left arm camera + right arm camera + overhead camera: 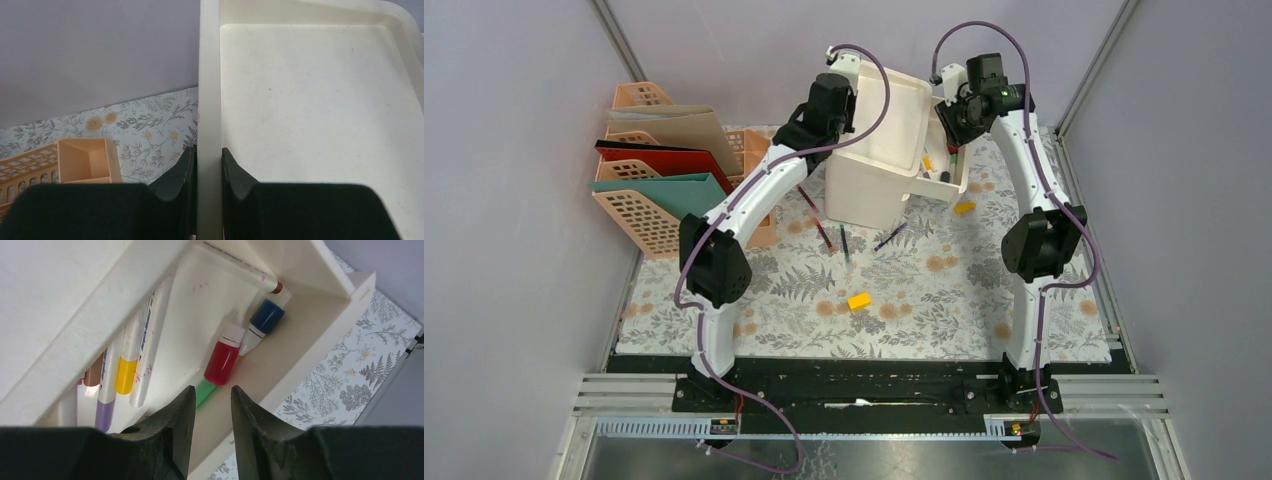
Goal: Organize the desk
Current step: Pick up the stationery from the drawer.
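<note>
The desk (924,290) carries a white organiser box (879,150) at the back centre, its drawer (951,183) pulled out to the right. My left gripper (832,128) is shut on the box's left wall (209,90), one finger on each side of it (208,152). My right gripper (951,118) hovers over the drawer, open, with nothing between its fingers (212,390). Inside the drawer lie a small red bottle with a white cap, a blue-capped marker (265,317), a green one (204,391) and yellow (125,375) and purple (104,412) markers.
Loose on the cloth are two yellow blocks (858,300) (964,208) and three pens (816,220) (845,243) (889,237) in front of the box. Peach file racks with folders (659,175) stand at the left, and a small peach bin (87,160) beside them. Grey walls close in the back and sides.
</note>
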Tool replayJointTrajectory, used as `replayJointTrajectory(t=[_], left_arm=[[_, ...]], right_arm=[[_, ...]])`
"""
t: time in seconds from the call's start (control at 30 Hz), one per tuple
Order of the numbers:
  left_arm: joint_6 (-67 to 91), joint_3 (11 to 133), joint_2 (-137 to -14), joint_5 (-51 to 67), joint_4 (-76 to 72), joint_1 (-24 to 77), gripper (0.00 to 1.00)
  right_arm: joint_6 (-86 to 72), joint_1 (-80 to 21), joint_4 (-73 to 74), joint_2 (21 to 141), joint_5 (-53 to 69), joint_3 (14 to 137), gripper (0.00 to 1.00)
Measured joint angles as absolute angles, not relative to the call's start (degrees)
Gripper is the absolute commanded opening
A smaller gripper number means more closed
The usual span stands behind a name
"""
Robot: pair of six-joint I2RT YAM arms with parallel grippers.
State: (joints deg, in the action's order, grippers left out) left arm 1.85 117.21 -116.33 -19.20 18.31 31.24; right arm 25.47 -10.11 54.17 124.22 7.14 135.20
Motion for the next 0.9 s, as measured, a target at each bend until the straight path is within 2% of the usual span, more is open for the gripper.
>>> replayJointTrajectory(t=[0.7, 0.9], left_arm=[[2.0, 115.4, -114.6, -22.5, 17.0, 33.6, 0.0], [2.1, 115.3, -114.4, -23.4, 17.0, 34.2, 0.0]], right_arm=[[23.5, -10.9, 55.0, 127.0, 5.1, 135.0, 0.38], [22.8, -10.9, 54.8, 127.5, 4.3, 135.0, 0.4]])
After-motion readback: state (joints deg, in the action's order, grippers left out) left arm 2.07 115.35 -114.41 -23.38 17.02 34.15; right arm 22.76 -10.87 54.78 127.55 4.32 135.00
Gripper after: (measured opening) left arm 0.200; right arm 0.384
